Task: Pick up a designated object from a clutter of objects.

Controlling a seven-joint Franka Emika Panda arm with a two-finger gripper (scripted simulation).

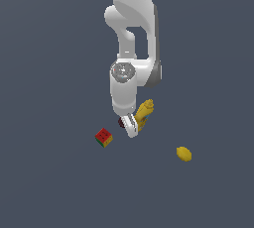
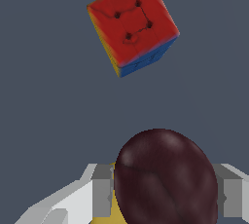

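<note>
The dark maroon lump (image 2: 165,179) fills the near part of the wrist view, between my two grey fingers (image 2: 103,194), which touch it on both sides. My gripper (image 2: 165,196) is shut on it. In the exterior view the lump (image 1: 121,122) just peeks out on the exterior view's left of my gripper (image 1: 130,127), low near the floor. The red cube with dark dots (image 1: 103,137) lies apart from it, toward the exterior view's left; it also shows in the wrist view (image 2: 132,24). I cannot tell whether the lump is off the floor.
A yellow bottle-shaped thing (image 1: 145,113) lies right behind my gripper, touching or nearly touching it; a yellow sliver (image 2: 115,208) shows beside the lump. A yellow lemon (image 1: 184,153) lies further toward the exterior view's right. The floor is plain grey-blue.
</note>
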